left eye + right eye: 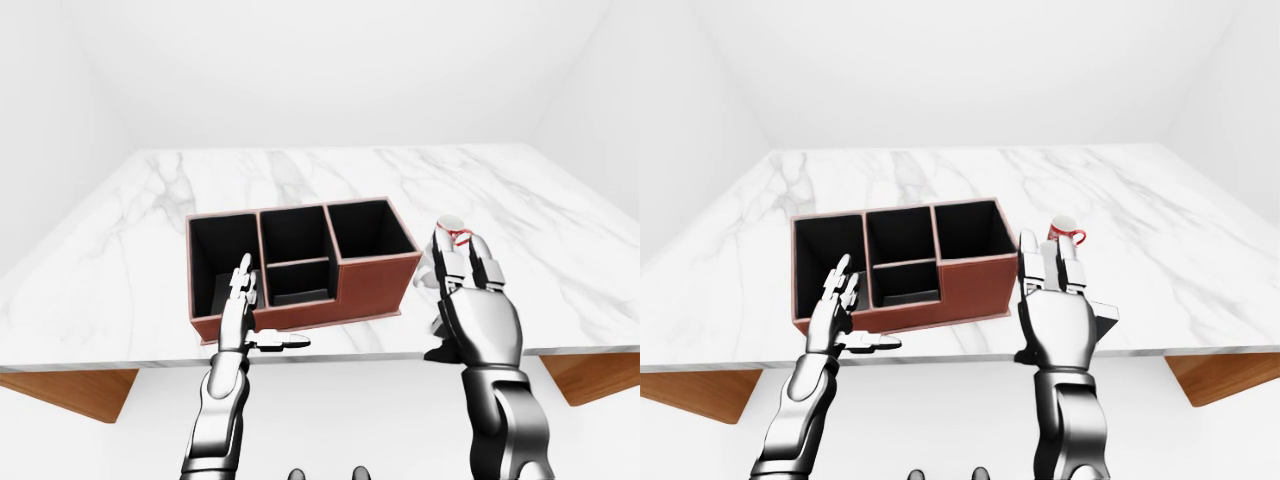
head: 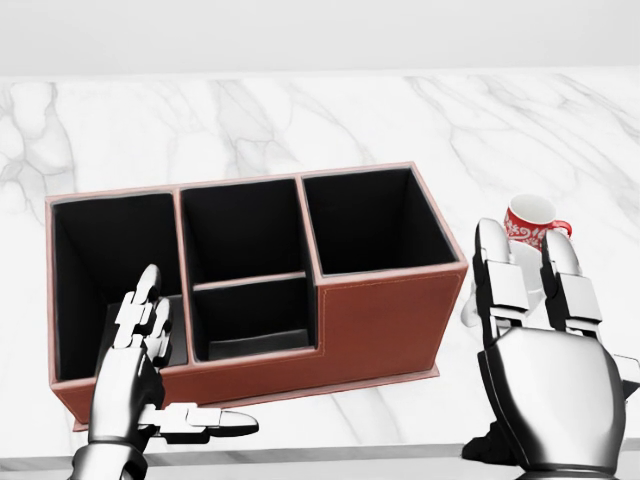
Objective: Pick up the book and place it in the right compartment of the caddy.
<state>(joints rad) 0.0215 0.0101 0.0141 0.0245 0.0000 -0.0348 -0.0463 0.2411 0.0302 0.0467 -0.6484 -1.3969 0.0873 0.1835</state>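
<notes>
The brown caddy (image 2: pixel 380 320) with black compartments stands on the white marble table (image 2: pixel 300 120) near its bottom edge. Its right compartment (image 2: pixel 370 225) is empty. I see no book for certain; a grey patch lies low in the left compartment (image 2: pixel 115 265), and a dark shape (image 2: pixel 488 447) shows under my right hand. My left hand (image 2: pixel 185 365) is open, fingers up, against the caddy's near left wall. My right hand (image 2: pixel 530 300) is open, palm away from me, just right of the caddy and empty.
A red-and-white mug (image 2: pixel 532 222) stands on the table right of the caddy, partly hidden behind my right fingers. The table's near edge (image 1: pixel 330 358) runs below the caddy, with wood (image 1: pixel 70 385) underneath. White walls surround the table.
</notes>
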